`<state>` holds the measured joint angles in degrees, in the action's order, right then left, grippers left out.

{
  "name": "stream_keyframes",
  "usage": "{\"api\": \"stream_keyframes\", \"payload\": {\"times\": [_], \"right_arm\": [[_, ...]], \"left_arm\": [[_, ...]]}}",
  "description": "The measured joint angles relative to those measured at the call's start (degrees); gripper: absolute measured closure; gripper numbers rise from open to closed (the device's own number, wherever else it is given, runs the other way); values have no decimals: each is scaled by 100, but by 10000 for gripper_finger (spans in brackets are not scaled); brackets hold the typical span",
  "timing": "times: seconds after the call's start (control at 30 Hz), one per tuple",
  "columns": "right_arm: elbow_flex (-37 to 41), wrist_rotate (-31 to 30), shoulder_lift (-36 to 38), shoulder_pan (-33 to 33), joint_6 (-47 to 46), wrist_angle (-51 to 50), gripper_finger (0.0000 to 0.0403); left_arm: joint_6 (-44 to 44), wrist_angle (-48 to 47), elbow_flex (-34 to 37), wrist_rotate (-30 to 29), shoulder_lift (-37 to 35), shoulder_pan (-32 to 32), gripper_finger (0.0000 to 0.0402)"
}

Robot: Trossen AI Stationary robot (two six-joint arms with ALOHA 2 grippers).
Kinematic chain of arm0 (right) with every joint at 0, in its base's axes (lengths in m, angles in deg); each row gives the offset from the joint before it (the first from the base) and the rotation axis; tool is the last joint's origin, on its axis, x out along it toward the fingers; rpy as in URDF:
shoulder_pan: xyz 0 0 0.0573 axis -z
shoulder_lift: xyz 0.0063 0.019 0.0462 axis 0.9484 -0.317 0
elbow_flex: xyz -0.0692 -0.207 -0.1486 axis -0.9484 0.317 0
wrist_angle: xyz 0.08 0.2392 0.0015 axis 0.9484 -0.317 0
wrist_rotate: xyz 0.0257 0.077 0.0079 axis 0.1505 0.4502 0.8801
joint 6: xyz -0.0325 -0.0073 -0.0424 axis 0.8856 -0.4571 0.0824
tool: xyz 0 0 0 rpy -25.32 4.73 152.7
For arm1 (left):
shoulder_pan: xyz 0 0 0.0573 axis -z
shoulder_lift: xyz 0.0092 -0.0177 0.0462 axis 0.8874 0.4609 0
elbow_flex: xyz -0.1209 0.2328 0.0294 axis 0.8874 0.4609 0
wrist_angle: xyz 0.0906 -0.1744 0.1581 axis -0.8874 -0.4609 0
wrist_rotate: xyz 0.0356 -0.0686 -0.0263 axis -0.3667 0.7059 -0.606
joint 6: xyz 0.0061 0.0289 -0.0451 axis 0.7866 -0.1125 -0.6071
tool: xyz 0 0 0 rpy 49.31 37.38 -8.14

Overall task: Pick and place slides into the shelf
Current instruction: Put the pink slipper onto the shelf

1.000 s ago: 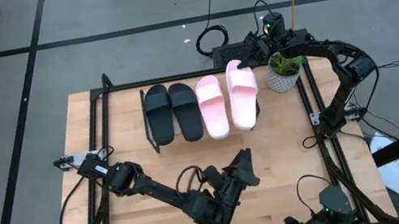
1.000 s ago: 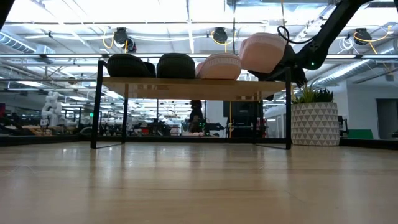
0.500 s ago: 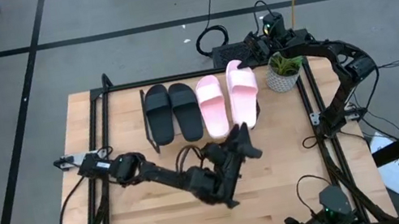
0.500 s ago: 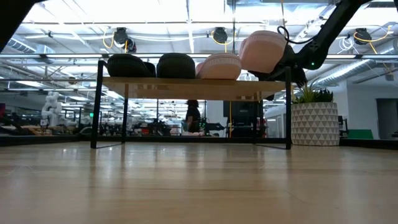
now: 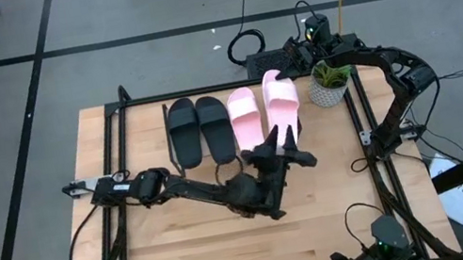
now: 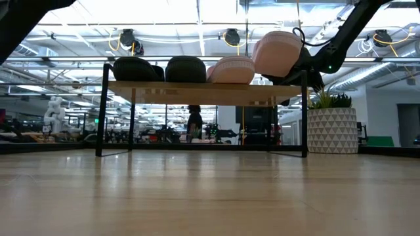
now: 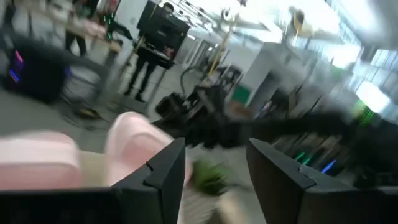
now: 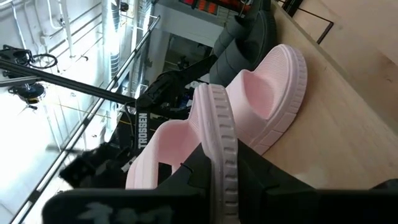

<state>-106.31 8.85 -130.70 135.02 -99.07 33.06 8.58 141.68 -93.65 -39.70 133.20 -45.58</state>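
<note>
Two black slides and one pink slide lie side by side, soles down, on the shelf. A second pink slide is at the row's right end, higher than its neighbour in the low view, its far end held by my shut right gripper. My left gripper hovers open by that slide's near end, with nothing between its fingers. Its wrist view shows the pink slide just beyond them. My right gripper pinches the right pink slide's ribbed sole rim between its two fingers, at the slide's far end. The fingers come level from the table's far right side. The slide sits raised above its neighbour; whether it touches the plank, I cannot tell.
A potted plant in a white patterned pot stands right of the shelf, close to my right arm. A black frame runs along the table's edges. Bare wood tabletop lies in front of the shelf.
My left gripper has swung from the table's near middle toward the far edge, up to the near end of the right pink slide, rolling about its own axis on the way. It has stayed open. My right gripper and the slides have kept still.
</note>
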Motion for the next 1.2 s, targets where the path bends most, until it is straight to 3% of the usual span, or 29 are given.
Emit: {"api": "stream_keyframes", "payload": {"times": [0.23,0.57,0.87,0.93,1.07,1.2], "right_arm": [[0,2,0,-2,-25,0,375],[0,4,2,-2,-31,-50,375],[0,0,2,15,-50,-44,375],[0,0,2,-4,-69,-46,375],[0,0,2,-26,-90,-48,375],[0,-8,2,-22,-99,-46,375]], "left_arm": [[-561,-2452,0,92,5,-215,233],[-765,-2722,0,542,-51,-407,234],[372,-3102,-11,-582,-412,420,233],[446,-3587,-4,-558,-389,552,234],[-302,-5136,-4,-509,-390,645,234],[-313,-5794,-1,-156,-391,651,233]]}}
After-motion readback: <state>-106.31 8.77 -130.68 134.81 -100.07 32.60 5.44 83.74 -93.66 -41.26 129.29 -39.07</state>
